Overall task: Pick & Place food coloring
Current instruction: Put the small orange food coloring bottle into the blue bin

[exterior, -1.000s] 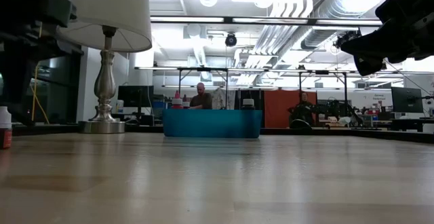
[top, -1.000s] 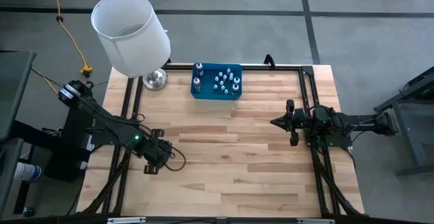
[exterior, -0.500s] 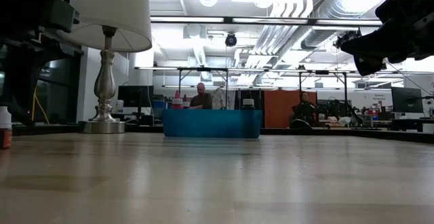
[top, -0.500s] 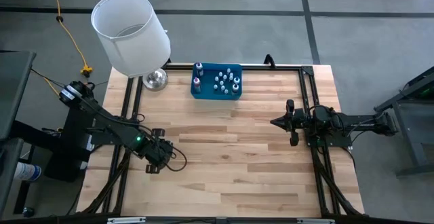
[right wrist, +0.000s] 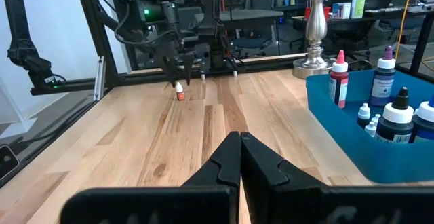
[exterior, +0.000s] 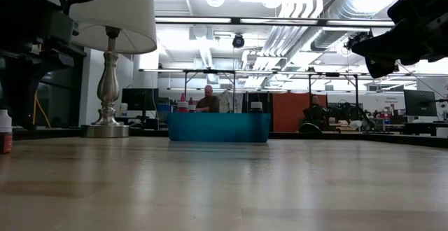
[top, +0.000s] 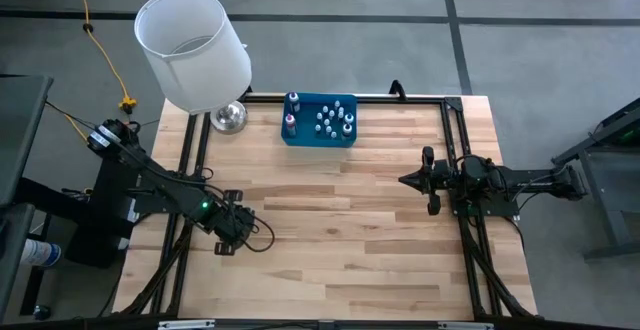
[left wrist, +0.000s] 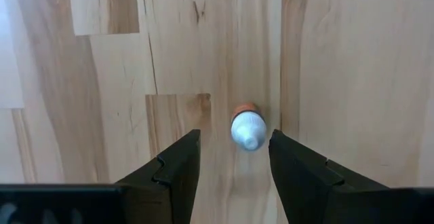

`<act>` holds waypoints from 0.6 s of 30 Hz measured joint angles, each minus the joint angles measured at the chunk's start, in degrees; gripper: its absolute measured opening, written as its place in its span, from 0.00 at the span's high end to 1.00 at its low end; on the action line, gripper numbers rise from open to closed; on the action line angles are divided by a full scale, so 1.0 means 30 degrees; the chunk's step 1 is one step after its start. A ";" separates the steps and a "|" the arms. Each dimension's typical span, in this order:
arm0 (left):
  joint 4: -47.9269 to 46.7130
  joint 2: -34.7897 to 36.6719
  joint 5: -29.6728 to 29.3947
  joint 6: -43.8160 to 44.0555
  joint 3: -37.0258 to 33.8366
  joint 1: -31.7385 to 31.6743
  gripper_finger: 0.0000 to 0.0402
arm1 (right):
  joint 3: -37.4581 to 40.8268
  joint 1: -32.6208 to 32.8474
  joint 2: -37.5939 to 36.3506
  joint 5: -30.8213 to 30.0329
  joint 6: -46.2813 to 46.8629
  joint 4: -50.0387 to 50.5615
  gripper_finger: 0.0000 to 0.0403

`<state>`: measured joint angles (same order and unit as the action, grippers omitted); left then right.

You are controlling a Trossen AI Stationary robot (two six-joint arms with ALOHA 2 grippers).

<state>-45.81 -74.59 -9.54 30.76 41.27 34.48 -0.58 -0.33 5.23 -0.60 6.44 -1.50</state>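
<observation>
A thumb-sized food coloring bottle (left wrist: 247, 125) with an orange body and a white cap stands upright on the wood table near its left edge; it also shows in the low view (exterior: 4, 131) and the right wrist view (right wrist: 179, 92). My left gripper (left wrist: 234, 137) hangs open right above it, pointing down, with a finger on either side of the cap and clear of it. In the high view my left gripper (top: 225, 242) hides the bottle. My right gripper (right wrist: 239, 141) is shut and empty, held above the table's right side (top: 405, 180).
A blue bin (top: 319, 120) at the far edge holds several more dropper bottles (right wrist: 384, 71). A lamp with a white shade (top: 193, 50) and a shiny metal base (top: 229, 118) stands at the far left corner. Bare wood lies between the arms. A person (exterior: 207, 99) sits in the room beyond.
My left gripper has come down a little toward the bottle, still open. The bottle has stayed where it was.
</observation>
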 joint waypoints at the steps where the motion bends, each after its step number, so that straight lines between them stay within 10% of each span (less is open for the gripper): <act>1: 0.0108 0.0000 0.0012 0.0000 -0.0084 0.0000 0.58 | 0.0000 0.0003 0.0003 0.0000 -0.0001 -0.0006 1.00; 18: 0.1397 0.0000 0.0382 0.0156 -0.0567 0.0000 0.58 | 0.0000 0.0003 0.0000 0.0000 -0.0001 -0.0006 1.00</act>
<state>-41.62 -74.59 -8.39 31.23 39.57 34.48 -0.58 -0.32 5.23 -0.60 6.44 -1.52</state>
